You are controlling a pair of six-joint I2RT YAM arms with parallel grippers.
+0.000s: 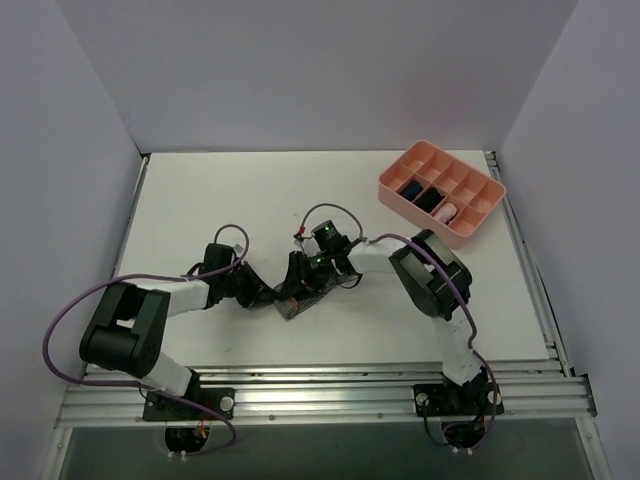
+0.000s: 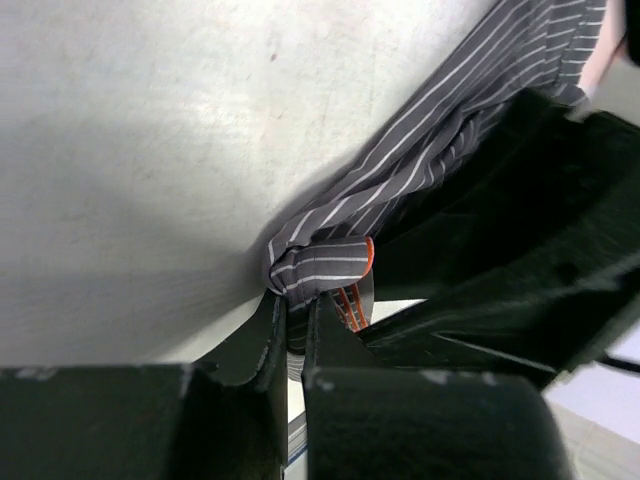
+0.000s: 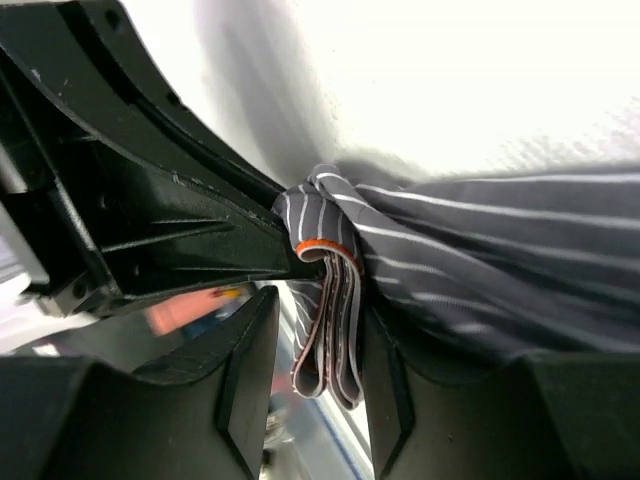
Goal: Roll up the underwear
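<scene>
Through my remote views I am seeing the underwear [image 2: 450, 140] showing dark grey crossed by fine white stripes with an orange-edged band, the table [image 1: 200, 200] appearing plain white, the divided tray [image 1: 415, 212] appearing salmon pink, and the cables [image 1: 47, 345] appearing purple against black arm housings [image 1: 118, 335].

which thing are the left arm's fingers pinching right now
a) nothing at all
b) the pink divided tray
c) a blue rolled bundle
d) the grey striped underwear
d: in the left wrist view the left fingers are closed on a bunched edge of the grey striped underwear, right by its orange trim.
</scene>
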